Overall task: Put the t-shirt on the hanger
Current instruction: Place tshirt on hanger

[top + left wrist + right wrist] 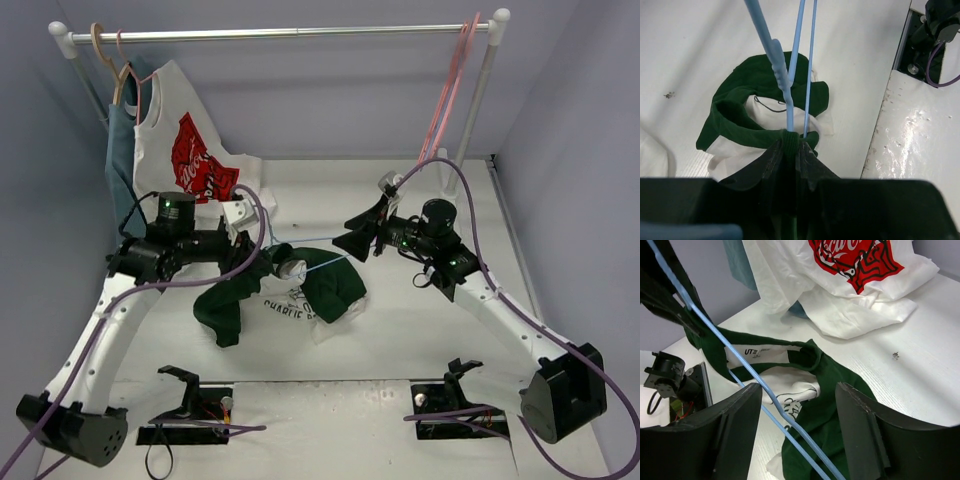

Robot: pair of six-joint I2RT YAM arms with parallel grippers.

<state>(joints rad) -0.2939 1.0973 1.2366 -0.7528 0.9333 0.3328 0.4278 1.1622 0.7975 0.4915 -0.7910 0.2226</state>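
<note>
The t-shirt (pixel 300 290), white with dark green sleeves and collar, lies bunched on the table's middle. My left gripper (pixel 250 243) is shut on its green collar (pixel 790 137) and lifts that edge. The light blue wire hanger (pixel 325 263) runs from the collar opening toward my right gripper (pixel 358 238). In the left wrist view the hanger (pixel 780 65) reaches down to the pinched collar at my left gripper (pixel 792 145), above the t-shirt (pixel 755 80). In the right wrist view my right gripper (pixel 799 390) is open, with the hanger (pixel 785 415) passing between its jaws, above the t-shirt (pixel 825 370).
A white shirt with a red graphic (pixel 190 160) and a blue-grey garment (pixel 120 150) hang from the rack bar (pixel 290 33) at the back left, their hems on the table. Pink hangers (pixel 450 90) hang at the right end. Two black fixtures (pixel 190 400) stand at the near edge.
</note>
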